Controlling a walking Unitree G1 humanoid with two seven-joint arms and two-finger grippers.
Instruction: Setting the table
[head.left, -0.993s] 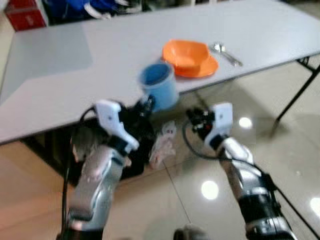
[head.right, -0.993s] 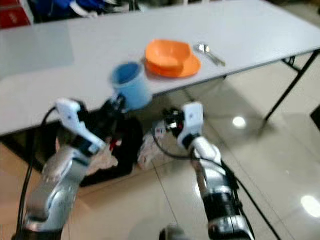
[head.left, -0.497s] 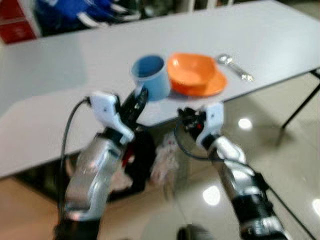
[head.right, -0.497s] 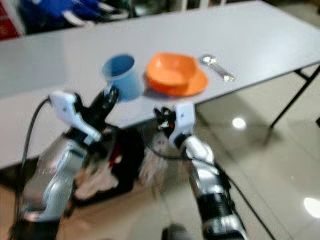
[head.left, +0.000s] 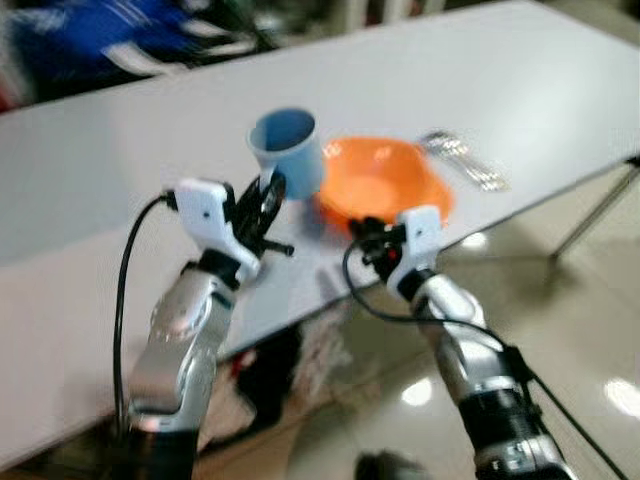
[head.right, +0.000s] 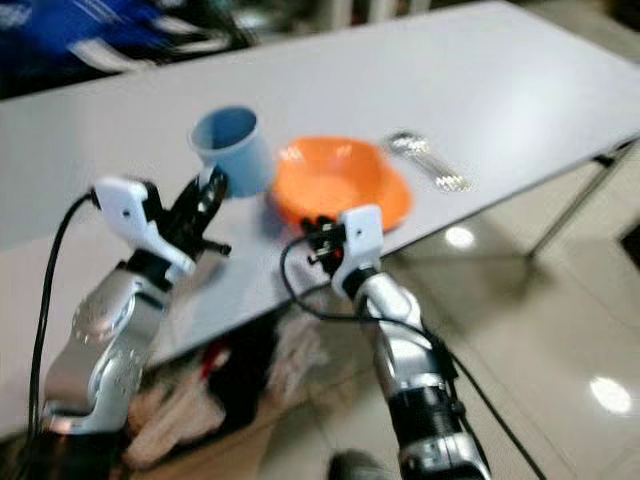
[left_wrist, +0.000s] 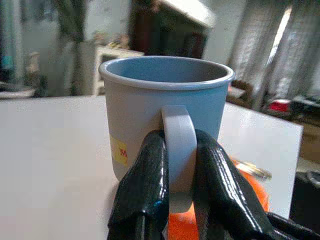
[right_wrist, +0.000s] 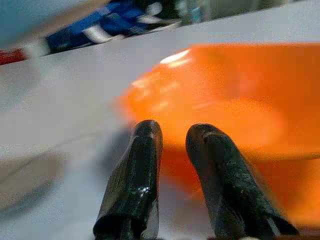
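Left end effector (left_wrist: 172, 200) pinching blue mug (head.left: 288, 153) by handle for upright carry over surface (head.left: 480, 70); right end effector (right_wrist: 172, 175) empty, fingers slightly apart nr orange bowl (head.left: 385, 180).

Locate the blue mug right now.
The blue mug is held by its handle in the left claw, over the grey table, just left of the orange bowl.

1. On the blue mug (left_wrist: 165, 115) we saw a small yellow label (left_wrist: 119, 150) low on its side, left of centre in the left wrist frame, just beside the handle.
2. That label carried red print, and we could make out only what looked like a letter "M" before the mug's curve hid the rest.
3. We could read no other text, brand, number or sign.
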